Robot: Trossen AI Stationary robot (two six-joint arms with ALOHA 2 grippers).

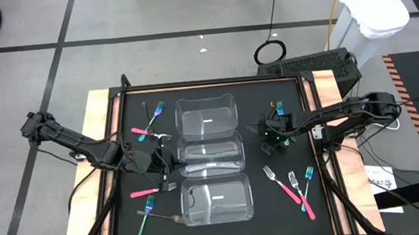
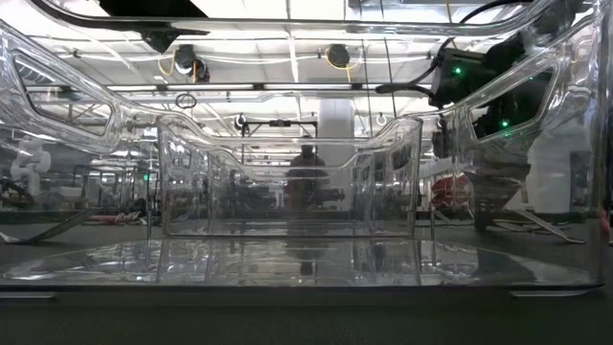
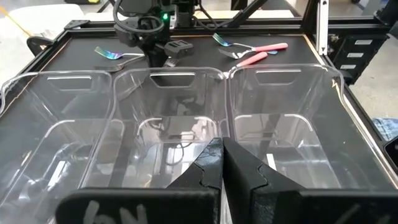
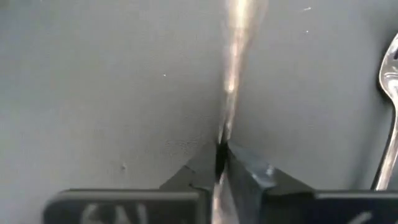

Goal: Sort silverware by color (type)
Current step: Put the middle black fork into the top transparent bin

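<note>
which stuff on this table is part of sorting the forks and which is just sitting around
Job:
pink forks
blue forks
grey fork, pinched in the right pincer
three clear bins

Lying about:
white bag
cable loop
left pincer, shut on nothing

Light is even and bright over the table [image 1: 207,91] in the high view, with soft, short shadows under both arms. White glare streaks sit on the floors of the 3 clear containers [image 1: 211,159], strongest on the ones at 12 and 6 o'clock. The low view is backlit: ceiling lamps blaze through the curved plastic wall [image 2: 287,182], which bends and doubles the room behind it. The left wrist view is sharp, with pale reflections on the container rims [image 3: 168,73]. The right wrist view is close and blurred; a bright metal streak [image 4: 233,56] runs toward 12 o'clock, out of focus.
</note>
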